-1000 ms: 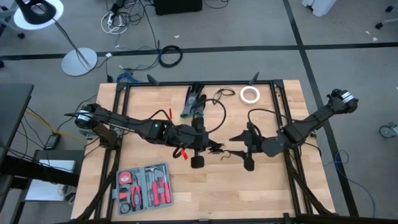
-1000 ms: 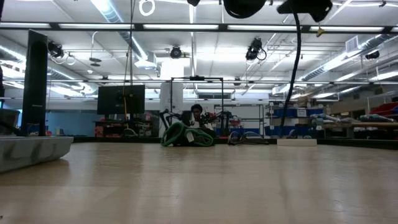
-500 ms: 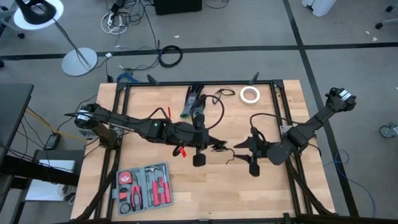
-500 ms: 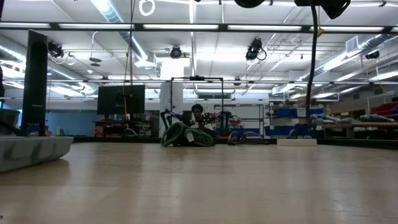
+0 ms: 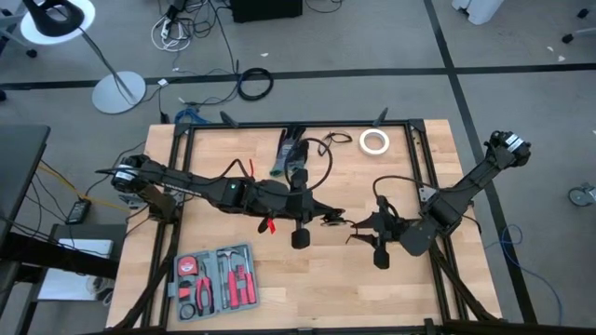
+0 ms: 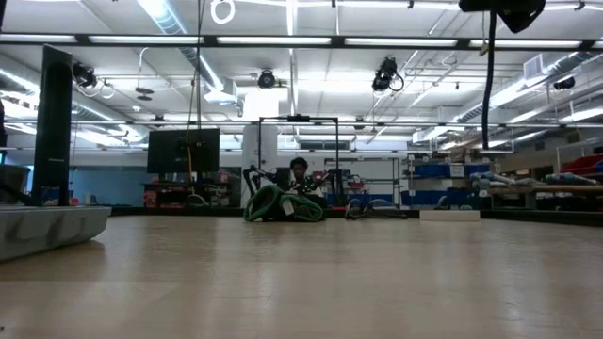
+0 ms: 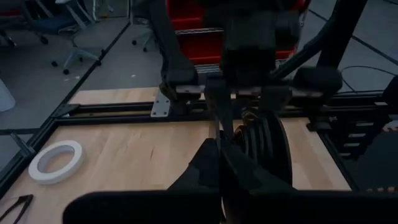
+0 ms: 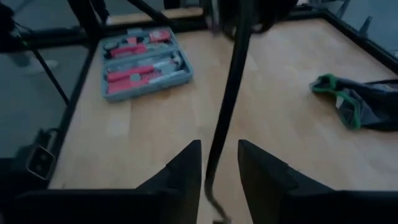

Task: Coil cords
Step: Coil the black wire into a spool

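A: What changed on the left side?

B: The left gripper moved a little toward the right arm. Its fingers stay pressed together, and they seem to pinch a thin cord at the table's middle.

A: And the cord itself?

B: It runs from that pinch across to the right gripper, above the wood, not lying flat.

A: What did the right gripper do?

B: It pulled back toward the front edge. Its fingers are apart, with the cord passing between them, and the gap looks narrower than before.

A: So what does this mean?

B: Probably the right gripper is about to take the cord for the next turn of the coil.
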Available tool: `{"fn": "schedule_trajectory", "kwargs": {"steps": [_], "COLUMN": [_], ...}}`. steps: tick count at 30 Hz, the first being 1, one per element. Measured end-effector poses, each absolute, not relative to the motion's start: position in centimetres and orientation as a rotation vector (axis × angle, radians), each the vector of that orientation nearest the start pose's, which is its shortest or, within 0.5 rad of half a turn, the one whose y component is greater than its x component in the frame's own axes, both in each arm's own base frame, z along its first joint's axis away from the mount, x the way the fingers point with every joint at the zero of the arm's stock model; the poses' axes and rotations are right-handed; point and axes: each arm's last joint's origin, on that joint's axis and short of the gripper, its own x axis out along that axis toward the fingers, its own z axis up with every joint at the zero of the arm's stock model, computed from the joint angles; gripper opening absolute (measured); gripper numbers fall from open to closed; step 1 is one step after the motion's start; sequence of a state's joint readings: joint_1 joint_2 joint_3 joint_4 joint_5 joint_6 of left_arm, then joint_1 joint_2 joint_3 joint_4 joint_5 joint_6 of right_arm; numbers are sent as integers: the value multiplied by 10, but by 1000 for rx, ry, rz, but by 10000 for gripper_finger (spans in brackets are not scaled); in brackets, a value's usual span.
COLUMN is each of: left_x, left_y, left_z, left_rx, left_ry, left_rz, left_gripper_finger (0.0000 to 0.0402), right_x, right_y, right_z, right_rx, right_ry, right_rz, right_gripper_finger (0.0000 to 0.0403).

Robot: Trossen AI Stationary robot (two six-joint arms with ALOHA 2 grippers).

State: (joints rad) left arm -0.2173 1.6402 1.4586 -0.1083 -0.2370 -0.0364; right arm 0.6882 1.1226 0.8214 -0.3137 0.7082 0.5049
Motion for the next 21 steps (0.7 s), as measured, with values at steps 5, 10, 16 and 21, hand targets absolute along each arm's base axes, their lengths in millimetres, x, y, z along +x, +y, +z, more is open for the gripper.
{"fn": "schedule_trajectory", "kwargs": {"steps": [5,10,16,21], "left_x": [375,375,375,376], "left_y": [-76,-76,-76,-76], "left_z": [356,355,357,360], "left_rx": [26,26,21,14], "left_ry": [269,270,252,223], "left_rz": [24,22,21,21], "left_gripper_finger": [0,0,0,0], "right_x": [188,185,185,186], "right_y": [135,138,137,136], "right_z": [272,271,270,272], "right_rx": [98,98,84,55], "right_ry": [456,463,469,441], "right_rz": [-127,-117,-123,-159], "right_gripper_finger": [88,76,38,11]}}
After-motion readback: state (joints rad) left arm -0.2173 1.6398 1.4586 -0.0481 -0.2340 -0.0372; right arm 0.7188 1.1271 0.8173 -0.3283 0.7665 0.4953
